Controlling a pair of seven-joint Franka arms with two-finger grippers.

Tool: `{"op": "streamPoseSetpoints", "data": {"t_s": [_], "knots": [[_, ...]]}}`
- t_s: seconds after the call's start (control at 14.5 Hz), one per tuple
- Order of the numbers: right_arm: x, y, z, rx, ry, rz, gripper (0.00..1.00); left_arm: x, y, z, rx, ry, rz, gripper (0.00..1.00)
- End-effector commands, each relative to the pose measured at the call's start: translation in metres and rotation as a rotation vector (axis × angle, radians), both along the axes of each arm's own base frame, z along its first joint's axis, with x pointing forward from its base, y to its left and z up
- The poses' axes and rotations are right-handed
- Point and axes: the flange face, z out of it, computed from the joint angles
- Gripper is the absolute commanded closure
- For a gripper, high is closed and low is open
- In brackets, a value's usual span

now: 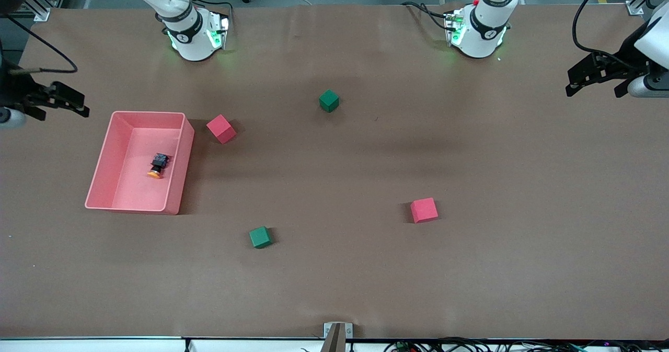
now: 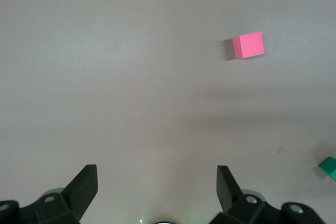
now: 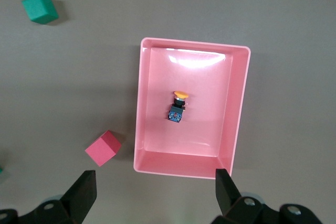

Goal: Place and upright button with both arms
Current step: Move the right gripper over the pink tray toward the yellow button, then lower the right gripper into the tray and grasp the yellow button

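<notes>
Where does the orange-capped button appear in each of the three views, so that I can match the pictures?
Front view: the button lies on its side in the pink tray, toward the right arm's end of the table.
Right wrist view: the button lies near the middle of the tray floor, seen from above.
Left wrist view: not in it.
Shared landmark: the front and right wrist views both show the red cube beside the tray.

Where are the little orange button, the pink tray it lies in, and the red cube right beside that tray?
button (image 3: 179, 105): right wrist view, on its body just below the orange cap.
pink tray (image 1: 177, 171): front view, on its side wall.
red cube (image 1: 221, 128): front view, on its top face.
</notes>
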Motion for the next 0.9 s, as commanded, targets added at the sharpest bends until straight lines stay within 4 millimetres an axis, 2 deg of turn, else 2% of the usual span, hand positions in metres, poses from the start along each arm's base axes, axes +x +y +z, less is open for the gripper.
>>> {"op": "streamPoseSetpoints", "data": {"t_s": [0.0, 0.14, 0.48, 0.62, 0.83], "knots": [[-0.009, -0.014, -0.047, 0.007, -0.003, -0.036, 0.0, 0.007, -0.004, 0.002, -0.016, -0.004, 0.003, 0.0], [-0.012, -0.028, -0.089, 0.006, -0.031, -0.065, 0.01, 0.011, -0.006, -0.002, -0.016, 0.002, 0.0, 0.0], [-0.02, -0.025, -0.187, -0.012, -0.126, -0.073, 0.02, 0.013, -0.015, -0.004, -0.017, 0.006, -0.015, 0.0], [-0.017, -0.026, -0.219, -0.022, -0.097, -0.074, 0.03, 0.013, -0.013, -0.004, -0.017, 0.006, -0.012, 0.0], [-0.014, -0.029, -0.244, -0.03, -0.07, -0.082, 0.04, 0.014, -0.013, -0.006, -0.012, 0.01, -0.014, 0.0]]}}
